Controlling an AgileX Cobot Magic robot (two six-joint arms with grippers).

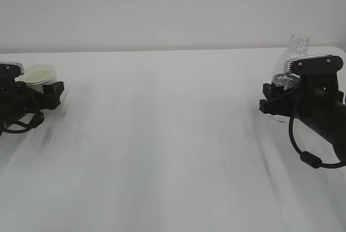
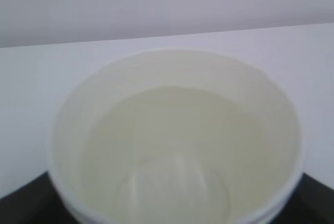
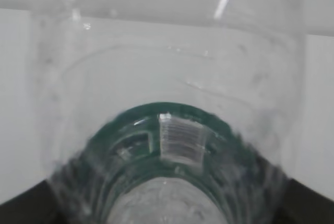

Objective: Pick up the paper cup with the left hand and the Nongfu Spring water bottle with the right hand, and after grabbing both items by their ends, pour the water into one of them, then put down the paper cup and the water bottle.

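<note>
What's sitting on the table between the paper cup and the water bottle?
Nothing: in the exterior view the white table is bare between the cup and the bottle.

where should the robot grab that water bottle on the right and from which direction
Grip the bottle round its middle, at the green label band, coming in level from the near right side as the right hand does now. It stands upright on the table with an open, capless neck, so a low sideways hold probably keeps it steady, and the ribbed body there should resist slipping.
</note>
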